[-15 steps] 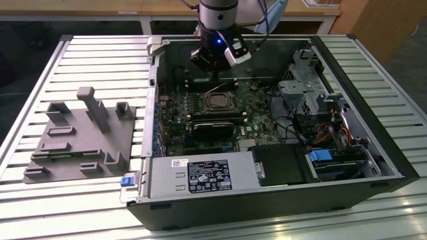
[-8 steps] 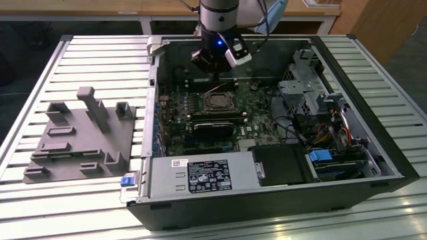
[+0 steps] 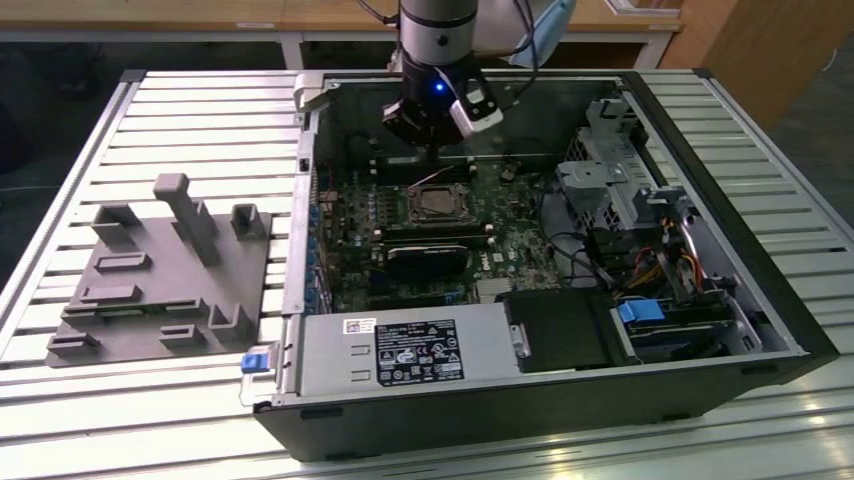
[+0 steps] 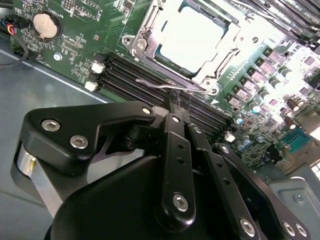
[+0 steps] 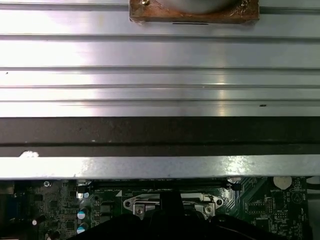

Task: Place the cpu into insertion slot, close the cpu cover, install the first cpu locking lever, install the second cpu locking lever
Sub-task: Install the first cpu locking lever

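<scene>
The cpu (image 4: 192,37) lies flat in the insertion slot (image 3: 434,205) on the green board, its pale metal top showing through the window of the cpu cover (image 4: 141,40), which is folded down over it. A thin wire locking lever (image 4: 150,82) runs along the socket's edge beside the memory slots. My gripper (image 4: 175,102) is shut, and its black fingertips meet right at this lever, touching or nearly touching it. In the exterior view the gripper (image 3: 430,160) hangs inside the case just behind the socket. The socket's edge (image 5: 172,205) also shows in the first wrist view.
Long black memory slots (image 4: 130,75) lie next to the socket. A black plug-in card sits in front of it, a drive cage (image 3: 601,180) at the exterior view's right, a power supply (image 3: 400,350) in front. A grey fixture (image 3: 160,270) stands on the slatted table.
</scene>
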`<state>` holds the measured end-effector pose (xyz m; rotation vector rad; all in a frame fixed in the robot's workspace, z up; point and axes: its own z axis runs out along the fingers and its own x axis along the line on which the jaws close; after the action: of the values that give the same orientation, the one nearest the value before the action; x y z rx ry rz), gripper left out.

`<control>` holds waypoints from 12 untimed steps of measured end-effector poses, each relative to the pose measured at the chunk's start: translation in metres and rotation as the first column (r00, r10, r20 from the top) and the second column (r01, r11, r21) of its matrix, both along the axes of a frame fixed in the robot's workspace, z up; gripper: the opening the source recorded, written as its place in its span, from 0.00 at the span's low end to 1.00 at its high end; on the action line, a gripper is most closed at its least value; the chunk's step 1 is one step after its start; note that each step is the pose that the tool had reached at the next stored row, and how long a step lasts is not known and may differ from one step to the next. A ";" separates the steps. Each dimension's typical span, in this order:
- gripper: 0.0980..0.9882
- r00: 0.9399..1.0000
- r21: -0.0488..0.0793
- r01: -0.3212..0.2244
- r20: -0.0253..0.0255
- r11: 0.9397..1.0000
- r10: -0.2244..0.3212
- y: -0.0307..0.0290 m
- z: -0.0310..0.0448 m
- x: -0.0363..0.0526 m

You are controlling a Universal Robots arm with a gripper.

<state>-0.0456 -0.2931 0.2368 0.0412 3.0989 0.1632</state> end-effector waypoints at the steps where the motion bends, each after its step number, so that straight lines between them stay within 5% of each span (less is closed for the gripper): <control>1: 0.01 1.000 0.005 -0.002 0.000 1.000 0.002 0.0000 -0.0003 0.0000; 3: 0.01 1.000 0.015 -0.006 0.000 1.000 0.006 0.0001 -0.0006 0.0000; 12: 0.01 1.000 0.016 -0.026 0.000 1.000 0.026 0.0001 -0.0025 0.0002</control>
<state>-0.0454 -0.2930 0.2344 0.0019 3.0993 0.1884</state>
